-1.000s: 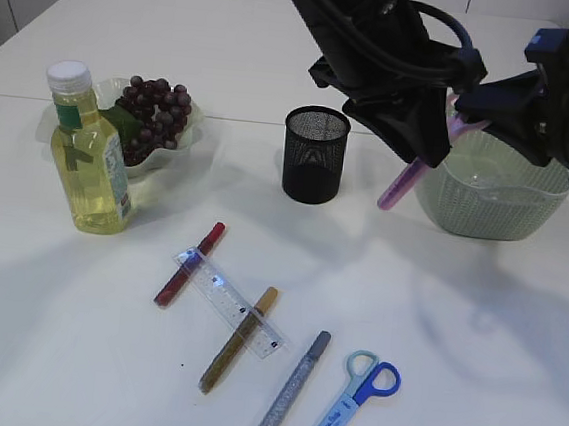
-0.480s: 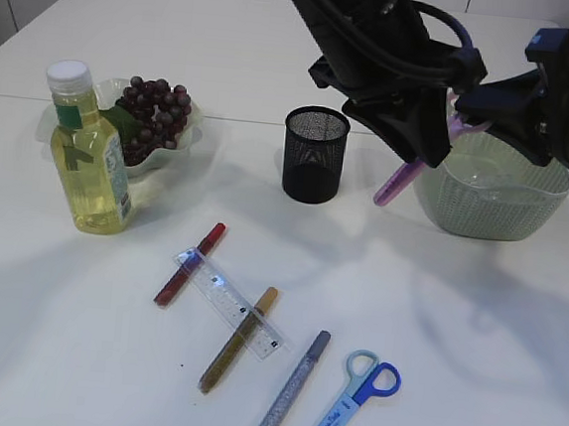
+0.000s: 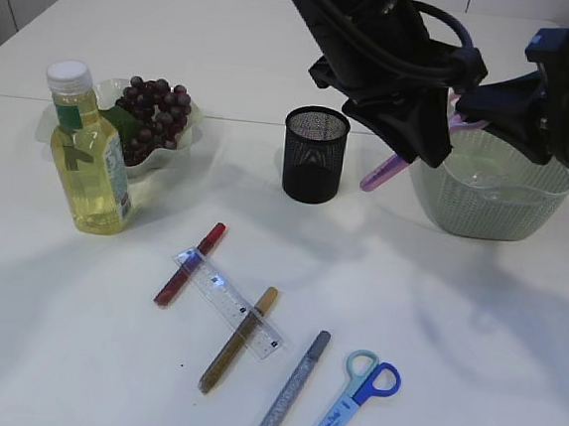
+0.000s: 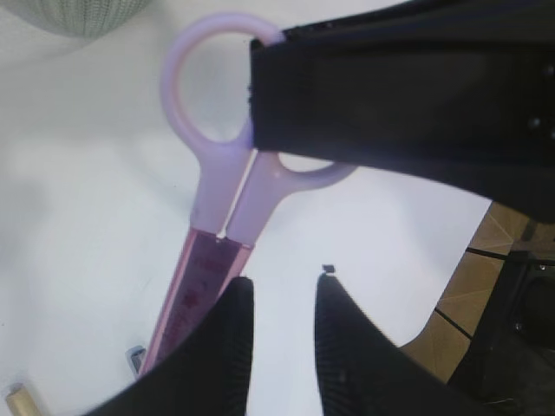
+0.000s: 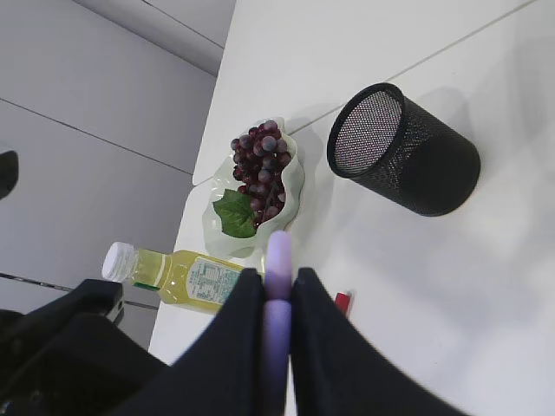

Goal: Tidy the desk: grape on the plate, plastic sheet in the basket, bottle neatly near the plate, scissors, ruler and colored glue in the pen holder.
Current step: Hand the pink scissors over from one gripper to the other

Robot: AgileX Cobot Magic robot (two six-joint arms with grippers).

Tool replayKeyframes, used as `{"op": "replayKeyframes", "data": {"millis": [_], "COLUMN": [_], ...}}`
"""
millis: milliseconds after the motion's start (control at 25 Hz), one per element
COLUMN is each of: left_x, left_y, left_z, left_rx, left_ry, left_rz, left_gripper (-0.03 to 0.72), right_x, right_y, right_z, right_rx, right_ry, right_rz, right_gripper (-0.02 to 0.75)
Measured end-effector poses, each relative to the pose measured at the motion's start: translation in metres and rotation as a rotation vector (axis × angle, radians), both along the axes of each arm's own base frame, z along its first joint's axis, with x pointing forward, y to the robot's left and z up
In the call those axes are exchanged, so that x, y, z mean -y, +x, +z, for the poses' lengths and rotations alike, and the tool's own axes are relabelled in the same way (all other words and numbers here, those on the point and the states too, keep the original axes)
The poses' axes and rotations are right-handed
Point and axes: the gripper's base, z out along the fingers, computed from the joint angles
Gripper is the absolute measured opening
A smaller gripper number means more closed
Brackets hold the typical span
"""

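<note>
1. Surface: white, bearing every item below.
2. Basket: pale green weave, at 3 o'clock of the pen holder. Whether the plastic sheet lies inside cannot be told.
3. Right claw: raised over the basket's 11 o'clock rim and clamped on the lilac handle of the pink scissors, judged the carrying grip for the drop into the holder.
4. Left claw: raised just beside the right one. Its jaws stand apart with only bare surface showing between them. The scissor blade passes outside one finger, so this claw grips nothing.
5. Plate: scalloped, at 9 o'clock of the holder. The grape bunch already rests in it.
6. Bottle: upright, yellow liquid, touching or just beside the plate at its 7 o'clock. This part of the task looks done.
7. Pen holder: black mesh, upright, no tool visible inside it.
8. Pink scissors: in the air, tilted, tip down toward 8 o'clock, between the holder and the basket. The tip points at the holder's side, not yet over its mouth.
9. Blue scissors: flat at 6 o'clock of the holder, well apart from it.
10. Ruler: clear, flat, lying across two glue sticks, so it is best lifted before them.
11. Colored glue: red and gold under the ruler, silver just beside the blue scissors.
</note>
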Motion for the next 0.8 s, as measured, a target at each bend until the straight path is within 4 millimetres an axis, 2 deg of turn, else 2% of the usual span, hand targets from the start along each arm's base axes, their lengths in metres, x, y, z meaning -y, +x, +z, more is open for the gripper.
{"op": "replayKeyframes", "data": {"millis": [280,800], "left_x": [0.0000,-0.0073], "left_y": [0.0000,0.0013], "left_z": [0.0000,0.0082], "left_rx": [0.000,0.061], "left_ry": [0.000,0.037], "left_rz": [0.000,0.010], "left_gripper": [0.185,0.186], "right_x": [0.0006,0.0030], "right_y": [0.0003,0.0019], "right_z": [-0.0003,-0.0011], "right_rx": [0.002,0.090], "right_ry": [-0.008,-0.148], "right_rz": [-0.005,0.013], "right_gripper": [0.084,0.083]}}
